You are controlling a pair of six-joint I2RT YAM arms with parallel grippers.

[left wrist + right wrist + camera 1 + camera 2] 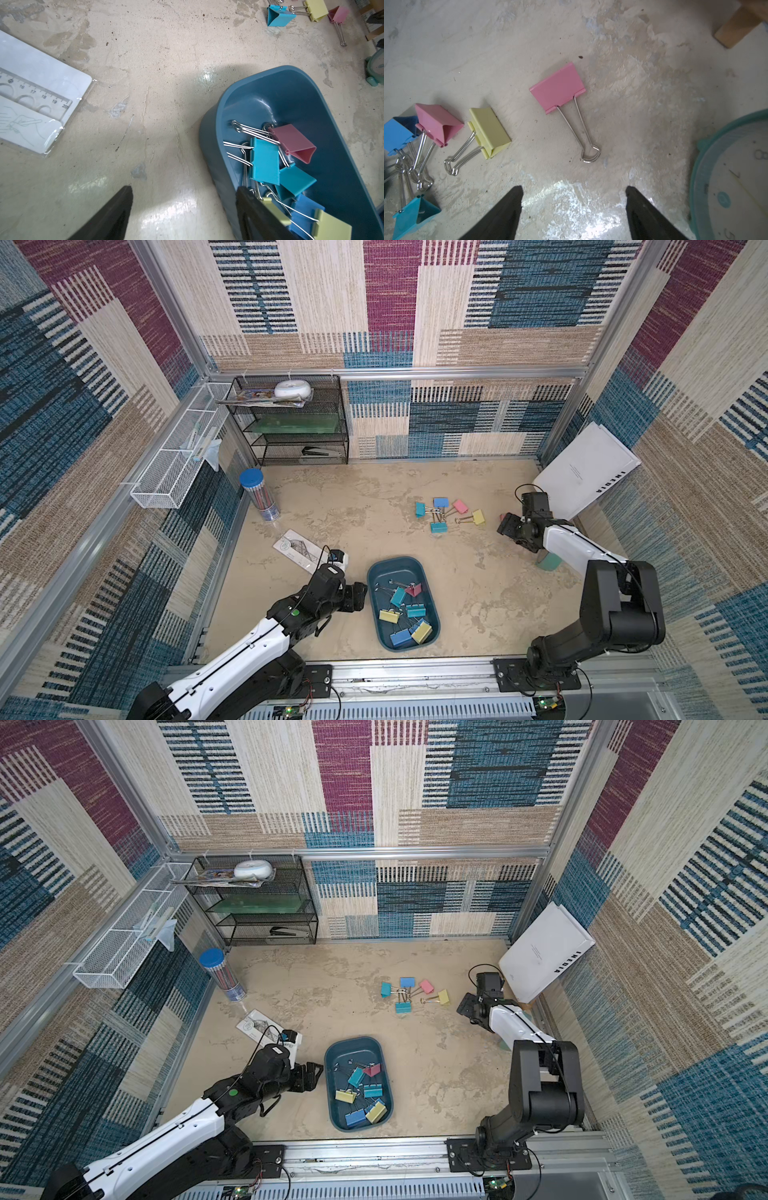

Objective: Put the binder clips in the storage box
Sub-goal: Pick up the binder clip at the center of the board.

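Toward the front of the beige surface (340, 506), between the two arms, lies the storage box (390, 568), its long side running front to back. About seven binder clips (415, 610) already sit inside it, teal, yellow, blue and one dark pink, heaped toward its near end with their wire handles tangled. Farther back and to the right, a loose cluster (440, 512) of five clips rests on the surface with handles pointing inward and overlapping: two teal, one blue, one pink, one yellow. A single pink clip (557, 88) lies flat to the right of that cluster, apart from it, its handle pointing toward the right jaws. Those jaws stand wide apart and hold nothing; they hang just short of the handle loop, not touching it, with a mint-green clock (737, 176) close by. The left jaws are likewise spread apart and empty, just beside the box's left wall, one finger (255, 212) overlapping its rim in the left wrist view, the other above bare surface. A packaged ruler (31, 93) lies left of the box, farther back
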